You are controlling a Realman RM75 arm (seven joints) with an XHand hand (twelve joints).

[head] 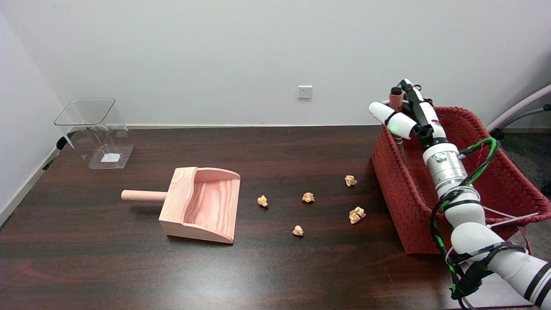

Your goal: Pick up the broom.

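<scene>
reaching into red woven basket point(400, 189), robot hand point(404, 114) gripping broom handle point(395, 98), clear bin point(95, 131) apart

Even, bright indoor light, apparently from overhead. We note a pale sheen on the dark table point(275, 275) near the front edge. Shadows soft and short: a faint one under the wooden dustpan point(202, 204), small ones beside the paper scraps point(308, 197). Focus sharp across the frame; the white wall point(241, 51) dims slightly toward the corners.
</scene>
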